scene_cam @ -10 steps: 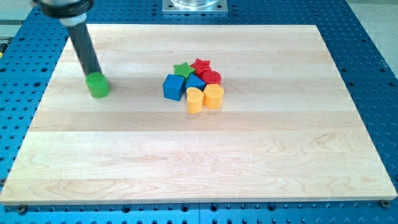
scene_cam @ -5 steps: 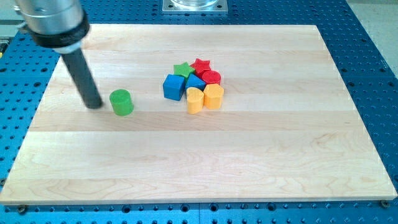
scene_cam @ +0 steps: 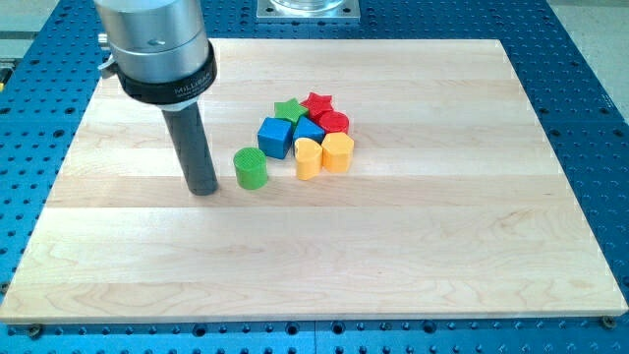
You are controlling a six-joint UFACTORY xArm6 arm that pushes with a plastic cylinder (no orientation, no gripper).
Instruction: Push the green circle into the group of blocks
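The green circle (scene_cam: 251,168) stands on the wooden board, left of centre. My tip (scene_cam: 204,189) is on the board just to its left and slightly lower in the view, with a small gap between them. To the circle's right lies the group of blocks: a blue cube (scene_cam: 276,138), a green star (scene_cam: 288,109), a red star (scene_cam: 317,102), a red block (scene_cam: 334,123), a second blue block (scene_cam: 309,131) and two yellow blocks (scene_cam: 308,158) (scene_cam: 337,152). The circle stands close to the blue cube and the left yellow block, not touching them.
The wooden board (scene_cam: 393,246) lies on a blue perforated table (scene_cam: 590,88). A metal mount (scene_cam: 308,9) sits at the view's top edge. The arm's wide grey body (scene_cam: 157,44) hangs over the board's upper left.
The green circle has slid to the right and slightly down the view, towards the group. My tip has followed it to the right, staying on its left side.
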